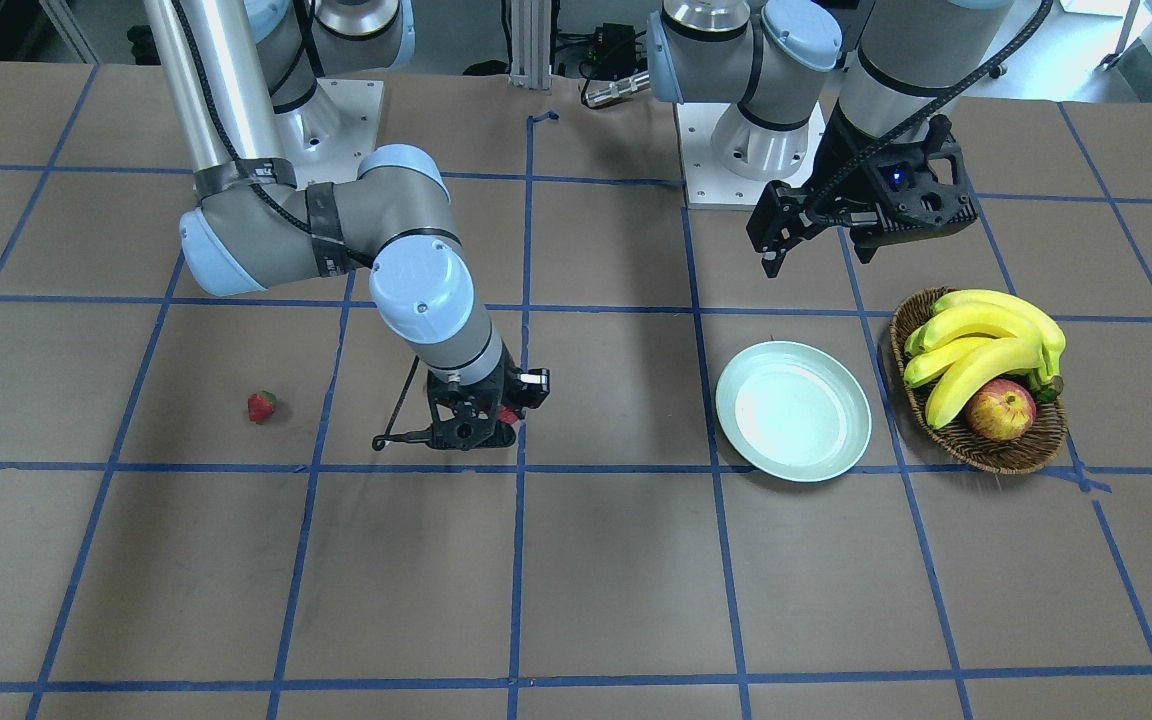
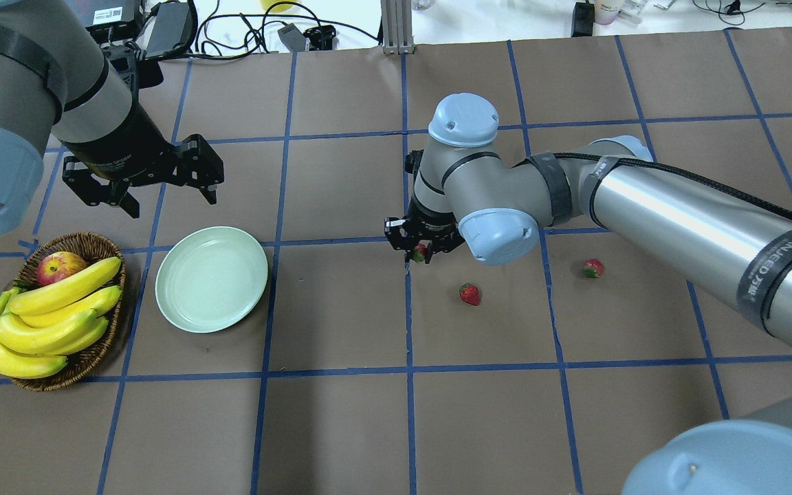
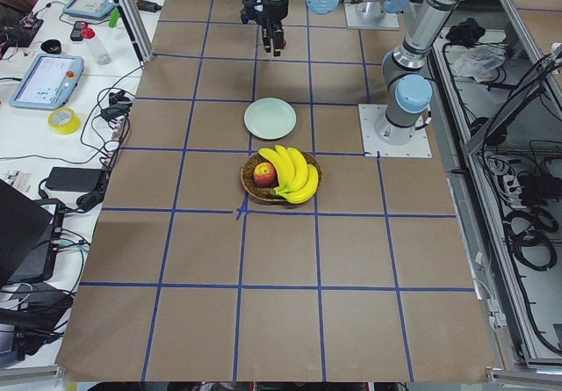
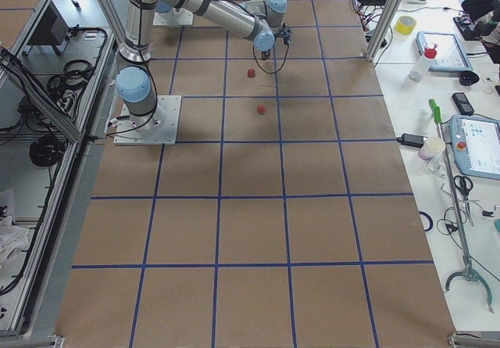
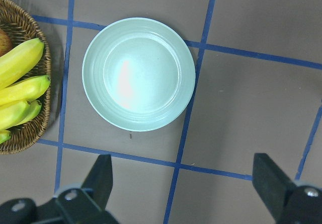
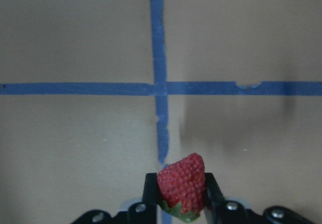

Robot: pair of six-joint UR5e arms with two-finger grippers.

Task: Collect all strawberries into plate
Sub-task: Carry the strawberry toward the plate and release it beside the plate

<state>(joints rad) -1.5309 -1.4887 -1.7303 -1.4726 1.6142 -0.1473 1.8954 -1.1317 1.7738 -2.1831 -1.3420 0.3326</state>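
Now the right gripper [image 2: 421, 250] pinches a strawberry [image 6: 182, 189] above the table [image 2: 341, 426], and the plate [image 2: 212, 278] sits well off to the robot's left of it, nearer the spread-open left gripper [image 2: 170, 199]

Right arm [image 2: 678, 206] stretched to frame centre, left arm [image 2: 93, 117] poised at upper left.
In the overhead view the right arm runs in from the right edge to the middle. Its wrist is bent over and the right gripper [image 2: 422, 249] points straight down, fingers clamped on a strawberry [image 6: 182, 186]. The left arm fills the upper left corner, and the left gripper [image 2: 169, 191] also points downward with its fingers spread wide apart, holding nothing.
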